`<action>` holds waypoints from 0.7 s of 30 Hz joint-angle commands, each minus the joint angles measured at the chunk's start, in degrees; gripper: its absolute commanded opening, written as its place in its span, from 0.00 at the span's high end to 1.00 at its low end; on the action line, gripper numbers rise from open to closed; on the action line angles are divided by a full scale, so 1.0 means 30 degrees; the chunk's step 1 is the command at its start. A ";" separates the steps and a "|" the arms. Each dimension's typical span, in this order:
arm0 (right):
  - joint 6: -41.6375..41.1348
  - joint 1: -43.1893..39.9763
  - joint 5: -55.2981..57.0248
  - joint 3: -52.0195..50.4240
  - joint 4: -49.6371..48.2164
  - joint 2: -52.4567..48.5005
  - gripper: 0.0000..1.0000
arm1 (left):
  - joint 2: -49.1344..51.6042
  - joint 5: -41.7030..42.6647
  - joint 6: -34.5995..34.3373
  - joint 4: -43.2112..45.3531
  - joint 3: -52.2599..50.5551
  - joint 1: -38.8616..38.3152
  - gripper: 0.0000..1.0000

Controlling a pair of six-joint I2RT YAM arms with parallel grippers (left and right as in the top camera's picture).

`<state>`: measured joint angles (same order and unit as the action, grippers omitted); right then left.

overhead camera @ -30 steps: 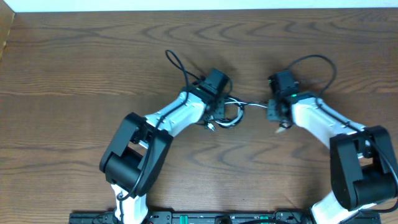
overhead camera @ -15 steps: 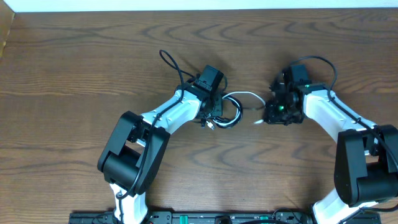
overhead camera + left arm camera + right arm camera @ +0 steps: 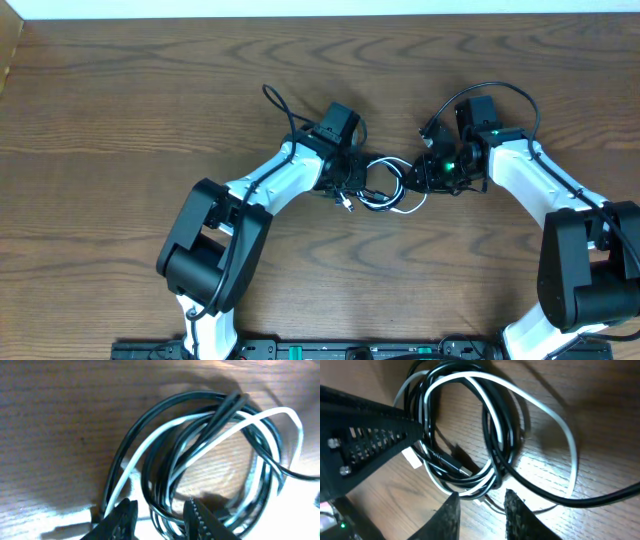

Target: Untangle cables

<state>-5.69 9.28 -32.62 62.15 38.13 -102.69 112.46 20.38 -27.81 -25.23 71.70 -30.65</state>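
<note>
Mid-untangle: black cable (image 3: 489, 425) and white cable (image 3: 572, 455) coiled together; left hand (image 3: 157, 510) and right hand (image 3: 480, 505) both apart at coil edge, nothing clamped; next: pinch white alone, pull clear

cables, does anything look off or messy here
Yes: the black cable and white cable lie coiled together in one tangle, the white strand weaving through the black loops. No damage shows.
</note>
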 commanded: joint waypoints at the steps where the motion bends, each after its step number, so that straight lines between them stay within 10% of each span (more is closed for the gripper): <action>1: 0.0000 0.0007 -0.0554 0.0226 0.0080 -0.0022 0.77 | -0.1224 0.0335 0.1246 -0.0350 0.1078 0.0153 0.62; 21: 0.0423 0.0160 0.0743 0.0219 0.0882 -0.0022 0.44 | 0.1654 -0.4386 0.2914 0.0379 0.0867 -0.1603 0.45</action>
<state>-4.97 9.30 -31.20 62.15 40.73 -102.69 115.02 8.58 -20.36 -24.62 74.17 -34.81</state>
